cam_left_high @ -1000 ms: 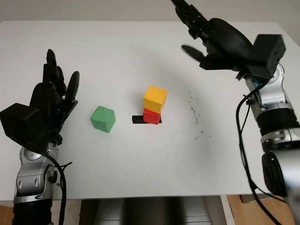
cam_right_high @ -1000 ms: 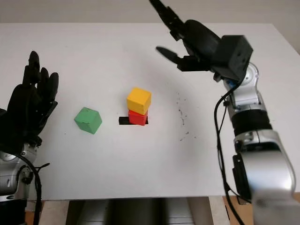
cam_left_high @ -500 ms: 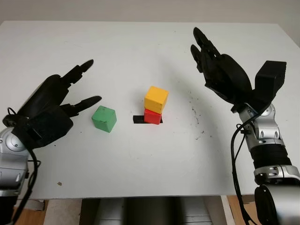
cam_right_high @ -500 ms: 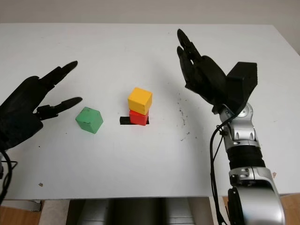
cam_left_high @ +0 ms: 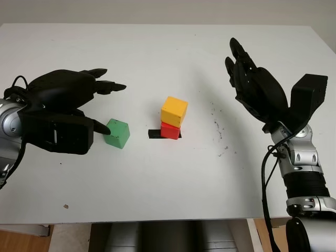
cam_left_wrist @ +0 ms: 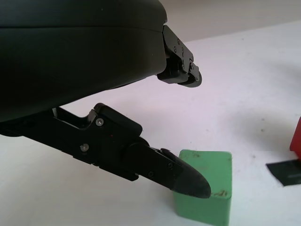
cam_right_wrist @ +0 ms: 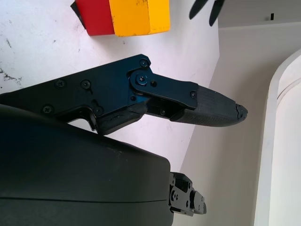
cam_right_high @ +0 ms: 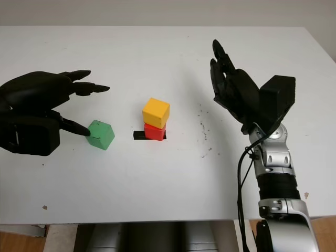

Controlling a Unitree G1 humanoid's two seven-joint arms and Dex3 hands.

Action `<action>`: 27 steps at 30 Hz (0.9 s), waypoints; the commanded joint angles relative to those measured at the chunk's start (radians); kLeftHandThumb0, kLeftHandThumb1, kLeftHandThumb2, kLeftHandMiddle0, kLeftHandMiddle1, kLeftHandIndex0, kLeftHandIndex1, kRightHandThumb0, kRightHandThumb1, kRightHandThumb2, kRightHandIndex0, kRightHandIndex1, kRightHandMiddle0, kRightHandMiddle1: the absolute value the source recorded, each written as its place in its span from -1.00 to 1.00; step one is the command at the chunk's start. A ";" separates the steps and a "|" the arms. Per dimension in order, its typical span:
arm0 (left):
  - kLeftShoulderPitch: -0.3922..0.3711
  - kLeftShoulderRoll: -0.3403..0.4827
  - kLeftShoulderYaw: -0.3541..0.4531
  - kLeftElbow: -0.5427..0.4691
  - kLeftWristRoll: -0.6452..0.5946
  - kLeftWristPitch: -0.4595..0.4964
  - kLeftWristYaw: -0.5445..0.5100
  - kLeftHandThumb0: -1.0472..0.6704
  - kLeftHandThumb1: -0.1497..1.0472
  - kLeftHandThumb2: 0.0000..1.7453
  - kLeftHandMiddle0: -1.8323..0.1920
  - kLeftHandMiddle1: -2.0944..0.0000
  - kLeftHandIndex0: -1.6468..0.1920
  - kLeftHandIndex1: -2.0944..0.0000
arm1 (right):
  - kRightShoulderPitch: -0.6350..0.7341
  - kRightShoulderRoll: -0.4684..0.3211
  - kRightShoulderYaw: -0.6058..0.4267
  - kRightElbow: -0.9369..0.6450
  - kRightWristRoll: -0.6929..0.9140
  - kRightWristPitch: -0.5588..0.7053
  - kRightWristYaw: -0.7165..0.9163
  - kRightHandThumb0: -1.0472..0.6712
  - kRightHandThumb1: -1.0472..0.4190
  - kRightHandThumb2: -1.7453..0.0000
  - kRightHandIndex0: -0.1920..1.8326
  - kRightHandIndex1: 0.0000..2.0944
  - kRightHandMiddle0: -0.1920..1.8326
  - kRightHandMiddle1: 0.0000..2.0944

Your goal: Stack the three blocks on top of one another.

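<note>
L hand (cam_left_high: 63,113) has swung in from 9 o'clock since a sec ago; fingers (cam_left_wrist: 186,175) unclenched, one tip at the green block (cam_left_high: 117,133), no grip yet. Yellow block (cam_left_high: 174,111) sits on red block (cam_left_high: 169,130) at centre, so green is last. R hand (cam_left_high: 257,89) at 3 o'clock, released. Surface (cam_left_high: 168,178) has room all round; edges far off.

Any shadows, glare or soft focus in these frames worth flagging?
Left eye view: even light, no glare, faint shadows under the left hand and beside the green block. Left wrist view: the green block casts a soft shadow on the table, and the hand's shell is dark and featureless. Right wrist view: the yellow block looks sharp.
</note>
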 commanded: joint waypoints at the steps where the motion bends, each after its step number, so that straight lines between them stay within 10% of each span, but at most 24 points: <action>1: -0.026 -0.006 -0.019 0.018 0.018 -0.011 0.006 -0.67 0.70 -0.95 0.84 0.96 0.45 0.93 | 0.013 0.010 -0.012 -0.027 0.006 0.010 -0.010 -0.66 -1.00 0.24 -1.00 -1.00 -1.00 -1.00; 22: 0.030 -0.067 -0.099 0.018 0.159 -0.012 0.038 -0.75 0.76 -0.93 0.79 0.93 0.29 0.84 | 0.018 0.003 -0.027 -0.035 0.010 0.016 0.005 -0.66 -1.00 0.24 -1.00 -1.00 -1.00 -1.00; 27: 0.044 -0.079 -0.097 0.038 0.171 -0.049 0.089 -0.72 0.77 -0.94 0.70 0.94 0.65 0.00 | 0.012 0.005 -0.033 -0.033 0.016 0.028 0.004 -0.67 -1.00 0.23 -1.00 -1.00 -1.00 -1.00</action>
